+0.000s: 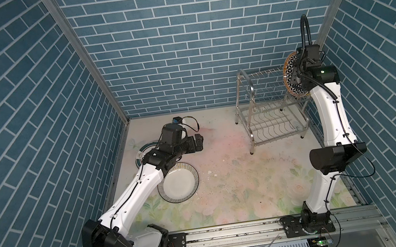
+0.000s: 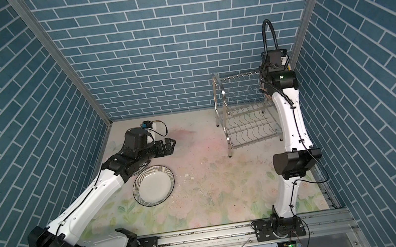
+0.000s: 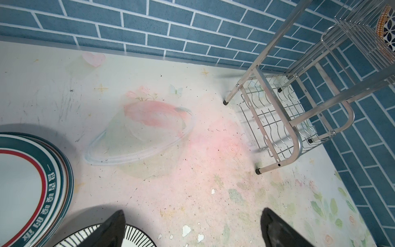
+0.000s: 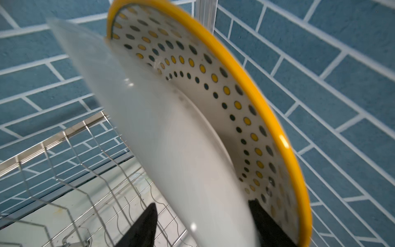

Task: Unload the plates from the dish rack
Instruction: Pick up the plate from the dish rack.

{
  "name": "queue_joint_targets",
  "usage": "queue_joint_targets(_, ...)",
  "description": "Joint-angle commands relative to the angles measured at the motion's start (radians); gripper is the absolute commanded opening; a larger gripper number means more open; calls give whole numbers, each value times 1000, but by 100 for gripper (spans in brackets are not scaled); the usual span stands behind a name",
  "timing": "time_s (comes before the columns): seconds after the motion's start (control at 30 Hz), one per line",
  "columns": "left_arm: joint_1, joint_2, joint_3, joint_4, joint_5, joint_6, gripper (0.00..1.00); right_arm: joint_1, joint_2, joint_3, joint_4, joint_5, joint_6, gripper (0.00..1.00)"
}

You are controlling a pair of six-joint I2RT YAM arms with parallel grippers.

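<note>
Our right fingers stand part-open astride a white plate on edge at the right end of the upper tier of the dish rack, a yellow-rimmed dotted plate just beside it; we see a gap beside one finger. Our left fingers hang wide and empty above the desk, near the flat striped plate and teal-banded stack.

rack x1 | striped plate x1 | lattice plate x1 | yellow-dot plate x1 | teal-band stack x1, n unclear
</note>
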Motion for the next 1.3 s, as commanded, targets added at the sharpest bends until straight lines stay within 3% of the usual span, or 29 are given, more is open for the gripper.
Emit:
queue_joint_targets(0.0, -3, -10, -12, -18, 6, -12, 99, 8, -40, -100, 107, 9, -8, 62)
queue_joint_targets(0.63, -3, -10, -58, 10, 49, -63, 99, 8, -171, -408, 400, 71, -43, 42)
queue_joint_targets(1.03, -4, 13, -54, 21, 65, -68, 99, 8, -210, -451, 445, 75, -46, 26)
queue_joint_targets(1.27, -4, 30, -56, 33, 80, -76, 99, 8, -223, -473, 469, 68, -46, 2)
